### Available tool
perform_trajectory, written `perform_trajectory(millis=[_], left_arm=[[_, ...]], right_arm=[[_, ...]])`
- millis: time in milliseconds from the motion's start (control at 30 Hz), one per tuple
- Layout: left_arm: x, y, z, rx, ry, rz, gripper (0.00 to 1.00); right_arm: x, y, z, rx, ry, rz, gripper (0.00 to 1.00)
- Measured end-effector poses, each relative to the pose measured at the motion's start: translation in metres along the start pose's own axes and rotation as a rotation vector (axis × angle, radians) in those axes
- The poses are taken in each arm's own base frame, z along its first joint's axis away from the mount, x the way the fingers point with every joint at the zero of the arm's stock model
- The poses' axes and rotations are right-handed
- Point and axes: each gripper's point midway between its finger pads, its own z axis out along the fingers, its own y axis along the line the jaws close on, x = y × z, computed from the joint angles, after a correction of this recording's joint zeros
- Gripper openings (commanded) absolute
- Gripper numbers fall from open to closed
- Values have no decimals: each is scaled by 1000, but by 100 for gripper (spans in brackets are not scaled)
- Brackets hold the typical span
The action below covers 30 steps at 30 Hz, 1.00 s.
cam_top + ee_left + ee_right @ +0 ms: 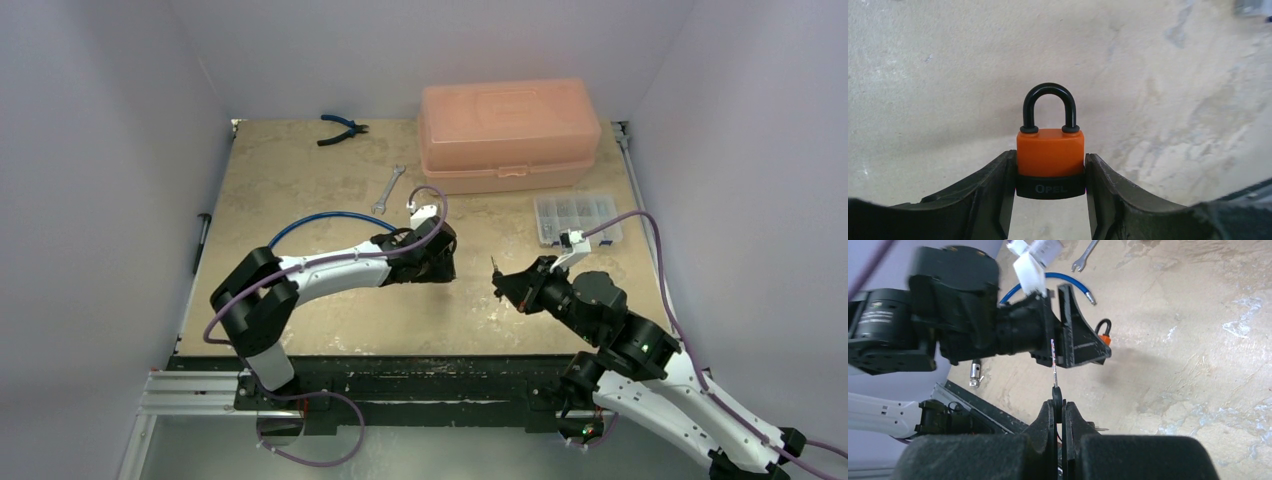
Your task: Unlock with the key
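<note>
A padlock (pixel 1050 152) with an orange body, a black base and a black shackle stands upright between the fingers of my left gripper (pixel 1050 157). That gripper is shut on the padlock's sides, low over the table near its middle (pixel 440 262). In the right wrist view the padlock (pixel 1104 338) peeks out beyond the left gripper's fingers (pixel 1075 335). My right gripper (pixel 1060 407) is shut on the black head of a small key (pixel 1054 365). The key's metal blade points toward the back of the table, a short gap away from the left gripper. From above, the key (pixel 495 268) sits to the right of the left gripper.
A pink toolbox (pixel 510 135) stands at the back, with a clear parts box (pixel 577 218) in front of it. Blue-handled pliers (pixel 342 128) and a wrench (pixel 388 190) lie at the back left. A blue cable (pixel 320 222) curves beside the left arm.
</note>
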Motion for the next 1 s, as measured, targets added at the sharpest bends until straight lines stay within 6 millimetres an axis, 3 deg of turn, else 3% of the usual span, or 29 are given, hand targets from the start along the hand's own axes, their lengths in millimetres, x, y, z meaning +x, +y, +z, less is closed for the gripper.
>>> perform_trajectory(millis=[133,267,633,1000], left_arm=[[-19,-21,-19,103,-54,-85,0],[-34,-29,-32,176,-87,-177,0],[-62,-35,-52,268,-125,-386,0],[-65,-24,-55,302,-114,-568,0]], right_arm=[[2,-3,0,15,7,6,0],[4,-6,2,32,12,9,0],[28,-22,24,116,97,4,0],[50,-20,58,130,184,0,0]])
